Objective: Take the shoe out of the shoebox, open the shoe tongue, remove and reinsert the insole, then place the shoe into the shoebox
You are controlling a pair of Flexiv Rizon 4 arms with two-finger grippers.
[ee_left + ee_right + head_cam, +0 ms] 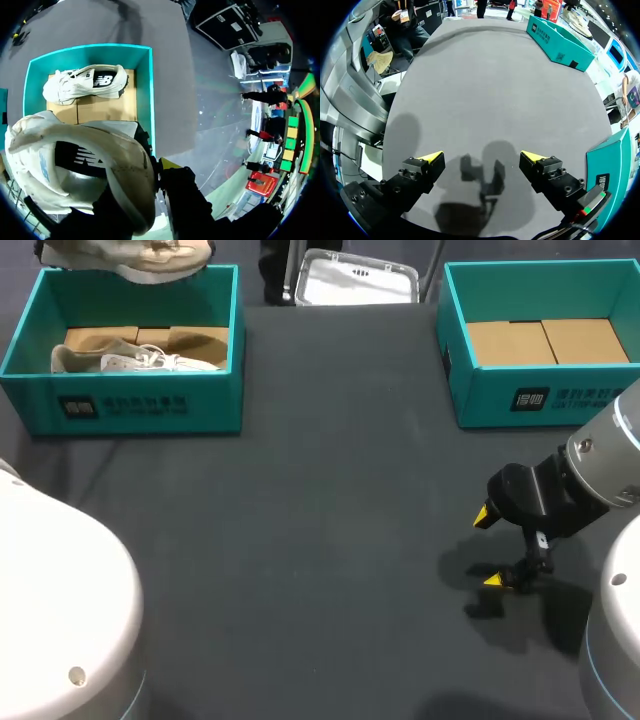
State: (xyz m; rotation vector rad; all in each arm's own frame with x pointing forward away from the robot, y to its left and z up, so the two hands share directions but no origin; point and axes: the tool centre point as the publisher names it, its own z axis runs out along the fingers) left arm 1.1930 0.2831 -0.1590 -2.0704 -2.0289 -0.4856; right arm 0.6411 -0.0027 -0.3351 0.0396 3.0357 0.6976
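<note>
At the far left stands the left shoebox (140,410), with 1 white shoe, the second shoe (140,360), lying on its side inside. The held shoe (135,260) hangs above that box's far wall, clear of it, long axis roughly across the desk (320,490). In the left wrist view it fills the space right against the left gripper (162,172). Only 1 yellow tip shows, but since the shoe hangs free I judge the gripper closed on it.

The bare middle of the desk lies nearer the robot and to the right of the held shoe, and I'd guess it goes there next. The right gripper (488,548) hovers just over the desk, fingers spread wide and holding nothing, well apart from the shoe, so the left arm is far nearer. Behind it sits the right shoebox (540,400), with no shoe in it.
</note>
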